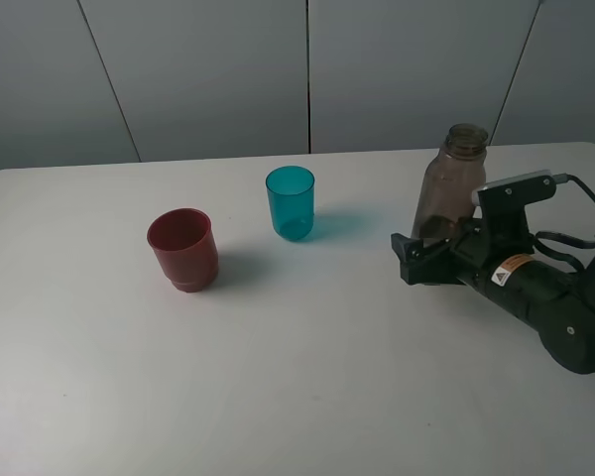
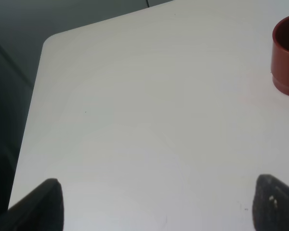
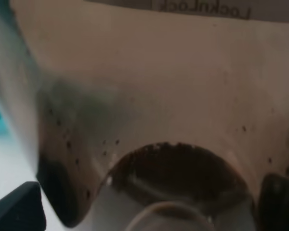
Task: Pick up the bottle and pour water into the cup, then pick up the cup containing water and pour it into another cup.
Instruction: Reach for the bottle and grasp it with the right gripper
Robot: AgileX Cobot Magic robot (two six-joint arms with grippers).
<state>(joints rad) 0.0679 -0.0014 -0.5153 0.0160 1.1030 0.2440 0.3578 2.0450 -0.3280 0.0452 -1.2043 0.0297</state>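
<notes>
Within the right tool (image 1: pixel 414 258), the bottle (image 1: pixel 452 188)

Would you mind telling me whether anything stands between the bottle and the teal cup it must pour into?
Nothing visible does. Only bare table lies between the bottle, where the right pincer is, and the teal cup. The red cup stands further left, beyond the teal cup, off that path.
</notes>
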